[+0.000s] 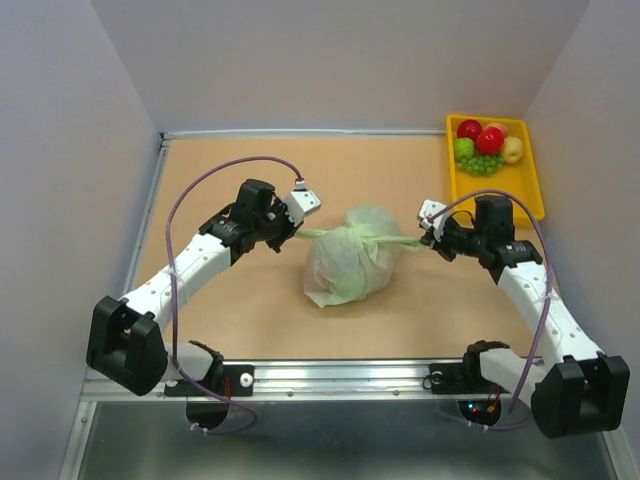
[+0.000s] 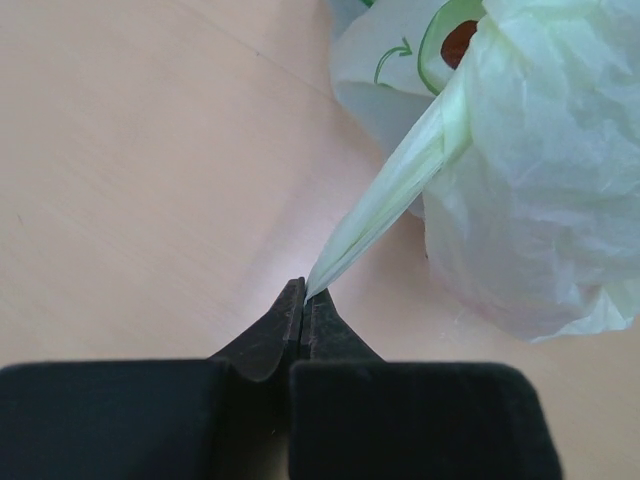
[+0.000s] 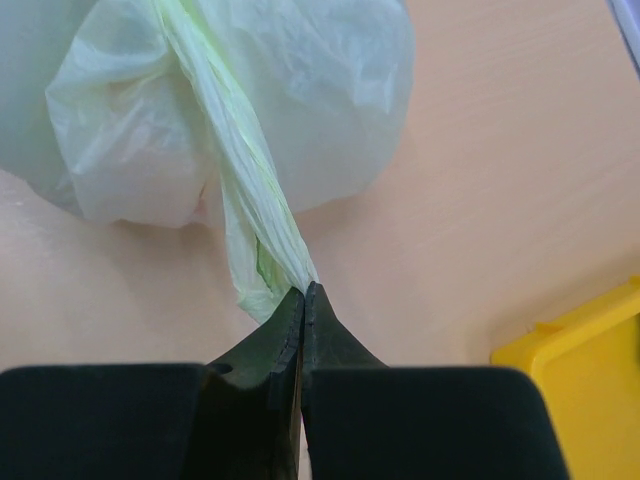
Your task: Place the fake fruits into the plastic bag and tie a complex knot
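Plastic bag (image 1: pixel 345 262) sits mid of desk (image 1: pixel 240 310), btwn the two arms. Left end effector (image 1: pixel 296 232) just left of it, right end effector (image 1: pixel 428 238) just right, each pinching a handle strand stretched sideways. Tray (image 1: pixel 525 185) at far right corner, behind right arm, w/ fruits (image 1: pixel 487 142) in its far end.

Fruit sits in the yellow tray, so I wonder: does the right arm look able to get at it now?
Probably not yet. The fruit in the tray lies near it, path clear, but the right pincer is shut on the bag's handle.
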You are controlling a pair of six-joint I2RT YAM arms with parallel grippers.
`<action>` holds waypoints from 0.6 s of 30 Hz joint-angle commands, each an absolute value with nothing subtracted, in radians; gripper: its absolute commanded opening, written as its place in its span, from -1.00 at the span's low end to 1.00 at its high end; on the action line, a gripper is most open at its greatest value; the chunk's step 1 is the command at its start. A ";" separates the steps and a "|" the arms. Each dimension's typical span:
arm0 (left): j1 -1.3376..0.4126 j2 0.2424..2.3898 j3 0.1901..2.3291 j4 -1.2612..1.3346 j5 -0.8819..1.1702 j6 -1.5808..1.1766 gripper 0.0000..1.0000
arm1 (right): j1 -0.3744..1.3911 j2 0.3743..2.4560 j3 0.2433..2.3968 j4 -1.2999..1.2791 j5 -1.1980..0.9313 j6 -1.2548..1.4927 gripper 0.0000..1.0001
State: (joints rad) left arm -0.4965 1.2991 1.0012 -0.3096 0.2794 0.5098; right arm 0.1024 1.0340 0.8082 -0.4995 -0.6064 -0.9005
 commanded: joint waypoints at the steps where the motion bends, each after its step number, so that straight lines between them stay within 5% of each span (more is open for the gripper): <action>1: -0.388 1.273 0.947 -0.359 0.107 0.546 -1.00 | -0.011 1.057 0.755 -0.549 -0.420 -1.032 -0.99; 13: -0.256 1.358 0.900 -0.290 0.074 0.584 -1.00 | -0.100 1.111 0.680 -0.548 -0.396 -1.129 -0.99; 18: -0.227 1.391 1.021 -0.267 0.101 0.601 -1.00 | -0.101 1.187 0.819 -0.542 -0.483 -1.036 -0.99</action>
